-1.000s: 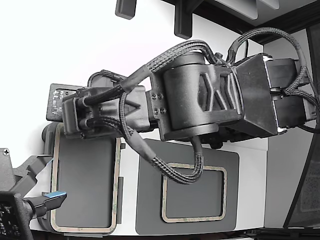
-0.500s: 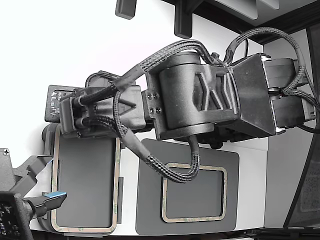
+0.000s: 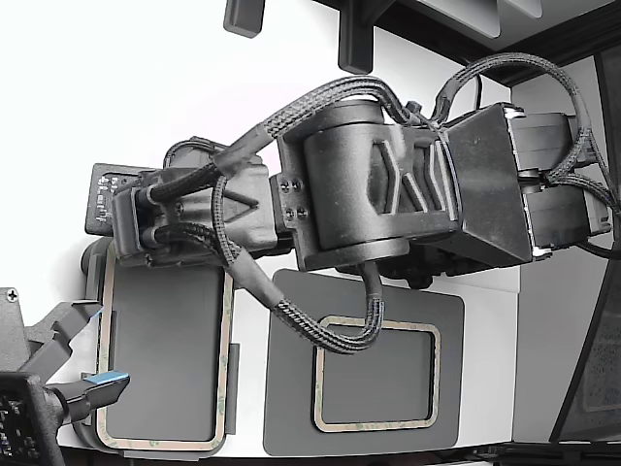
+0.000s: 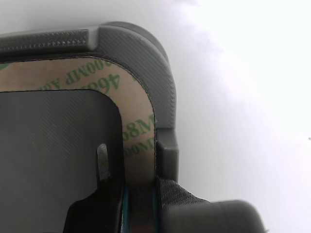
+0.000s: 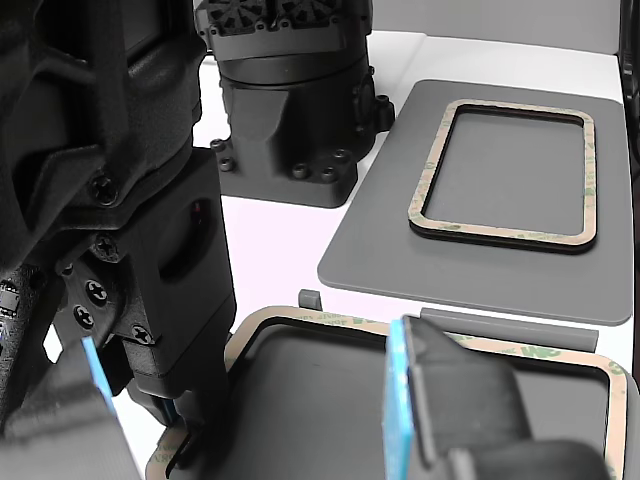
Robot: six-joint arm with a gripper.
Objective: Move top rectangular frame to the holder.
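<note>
In the exterior view, a second arm's blue-tipped jaw piece [image 3: 105,381] pokes in at the lower left corner. Just beside it lies the holder [image 3: 93,260], a light grey plate on the white desk [image 3: 146,87], with the top rectangular frame [image 3: 227,359] lying flat within its raised edges; the frame's tan band runs around a dark open centre.

The working arm reaches in from the exterior view's right, stretched nearly level across the picture. Its wrist, wrapped in braided cables [image 3: 291,316], ends over the upper edge of the holder. The claw [image 3: 131,254] points down there at the frame's short upper side.

In the wrist view the claw [image 4: 127,204] sits astride the frame [image 4: 141,124], one finger inside the opening and one outside by the holder's wall [image 4: 163,90], with the tan strip running between them. Whether the fingers are pressing on the strip or merely straddling it cannot be told. The frame's corner follows the holder's rounded corner closely, and faint green print shows on the tan.

In the other view the claw [image 5: 185,425] comes down at the frame's near-left corner [image 5: 245,335].

Farther toward the exterior view's right, a darker grey slab [image 3: 286,427] carries another frame [image 3: 374,423], well apart from the holder.
</note>
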